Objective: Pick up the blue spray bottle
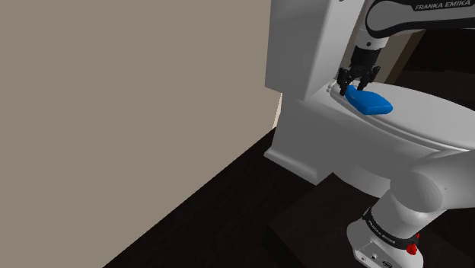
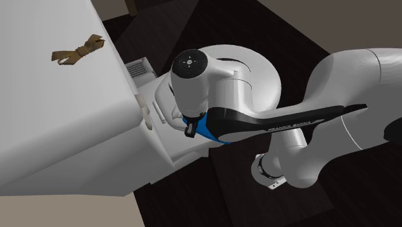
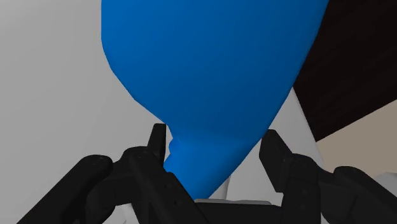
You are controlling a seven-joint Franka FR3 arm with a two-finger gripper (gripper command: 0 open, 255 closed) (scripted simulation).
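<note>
The blue spray bottle (image 1: 373,102) lies on its side on the white toilet lid (image 1: 430,122), close to the tank. My black gripper (image 1: 356,90) comes straight down over the bottle's narrow end nearest the tank. In the wrist view the bottle (image 3: 210,63) looms large and its neck runs down between the fingers of the gripper (image 3: 215,145), which stand apart on either side of it. The left finger is right at the neck; a firm clasp does not show. In the second exterior view a sliver of the bottle (image 2: 207,128) peeks out under the arm's wrist.
The toilet tank (image 1: 312,46) rises just behind the gripper. A brown twisted object (image 2: 77,50) lies on the tank's top. A beige wall (image 1: 114,114) fills the shoulder view's left, with dark floor (image 1: 213,213) below. The arm's base (image 1: 396,221) stands in front of the bowl.
</note>
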